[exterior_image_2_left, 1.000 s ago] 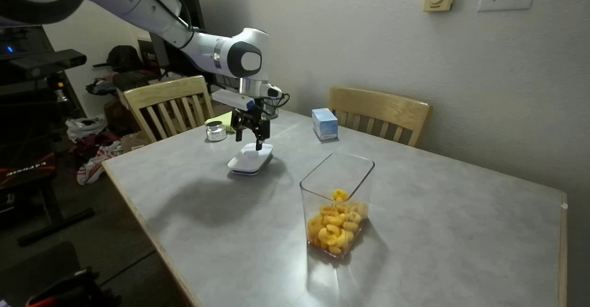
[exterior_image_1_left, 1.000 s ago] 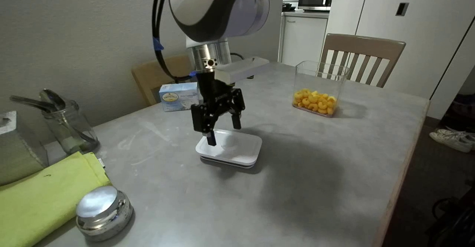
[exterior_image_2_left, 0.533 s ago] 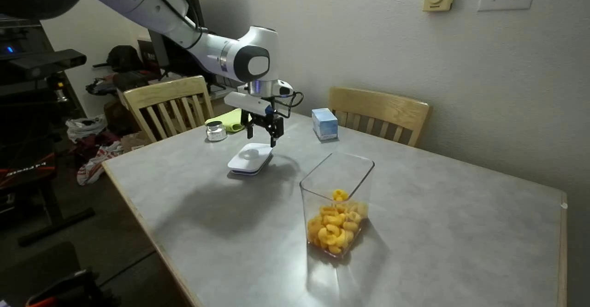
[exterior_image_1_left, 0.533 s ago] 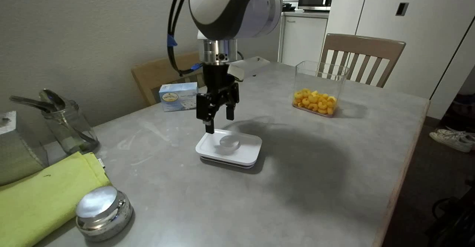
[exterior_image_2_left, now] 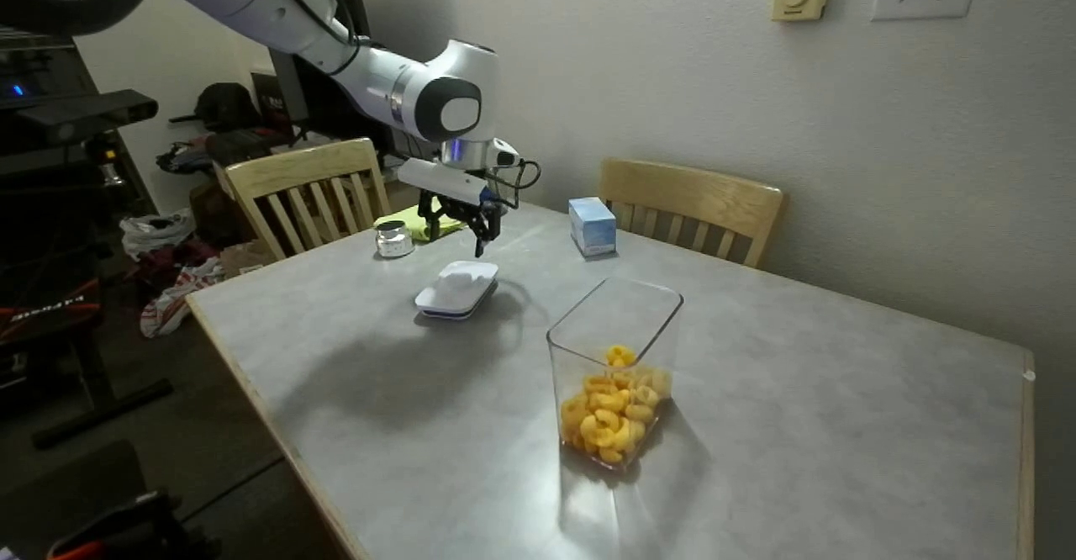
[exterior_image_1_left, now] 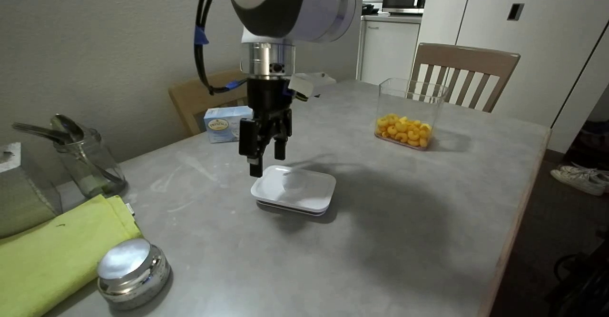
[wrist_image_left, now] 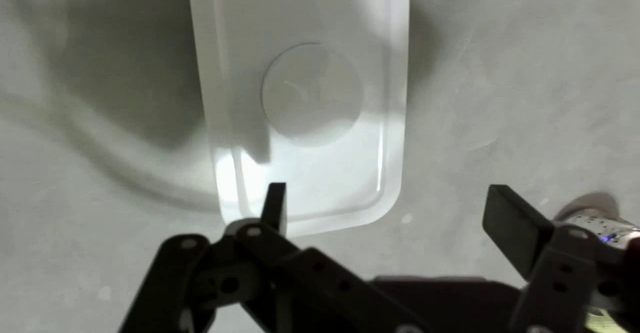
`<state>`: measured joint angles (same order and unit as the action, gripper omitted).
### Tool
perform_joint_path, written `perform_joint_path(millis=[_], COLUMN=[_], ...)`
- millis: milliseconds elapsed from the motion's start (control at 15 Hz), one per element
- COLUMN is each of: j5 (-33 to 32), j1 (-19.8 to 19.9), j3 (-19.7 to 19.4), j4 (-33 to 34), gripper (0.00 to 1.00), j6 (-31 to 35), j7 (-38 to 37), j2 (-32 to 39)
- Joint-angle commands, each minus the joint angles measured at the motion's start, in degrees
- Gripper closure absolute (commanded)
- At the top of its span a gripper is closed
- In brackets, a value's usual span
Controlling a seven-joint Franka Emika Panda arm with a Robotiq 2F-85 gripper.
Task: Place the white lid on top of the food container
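The white lid (exterior_image_1_left: pixel 309 191) lies flat on the table in both exterior views (exterior_image_2_left: pixel 456 291), with a round raised bump in its centre. It fills the upper middle of the wrist view (wrist_image_left: pixel 310 98). The food container (exterior_image_1_left: pixel 409 112) is a clear, open-topped tub with yellow-orange pieces at its bottom; it stands upright apart from the lid (exterior_image_2_left: pixel 618 400). My gripper (exterior_image_1_left: pixel 268 160) is open and empty, pointing down above the lid's edge on the wall side (exterior_image_2_left: pixel 458 239). In the wrist view my gripper (wrist_image_left: pixel 389 195) has its left finger over the lid's near edge and its right finger beyond the lid's side.
A blue-and-white box (exterior_image_1_left: pixel 229 124) stands behind the gripper near the wall. A shiny metal jar (exterior_image_1_left: pixel 133 274), a yellow-green cloth (exterior_image_1_left: pixel 66 255) and a glass jar with utensils (exterior_image_1_left: pixel 90 164) stand at one end of the table. Chairs (exterior_image_2_left: pixel 689 207) stand around it.
My gripper has risen off the lid and shifted back toward the wall, and in the last half second toward the metal jar's end. The lid and food container have not moved.
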<state>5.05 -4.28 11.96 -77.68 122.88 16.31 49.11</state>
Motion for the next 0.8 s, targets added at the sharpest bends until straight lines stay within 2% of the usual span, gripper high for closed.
perform_joint_path(millis=[0,333,733], j5=[0.12,-1.00,-2.28], j1=[0.35,-0.56,-1.25], j3=[0.48,-0.49,-1.94], j4=[-2.02,-1.55,-2.09], gripper=[0.00,0.00,0.00], j6=[-5.34,-12.91,-13.76], j7=[2.32,1.62,-0.38], j2=[-1.81,-1.78,-1.78])
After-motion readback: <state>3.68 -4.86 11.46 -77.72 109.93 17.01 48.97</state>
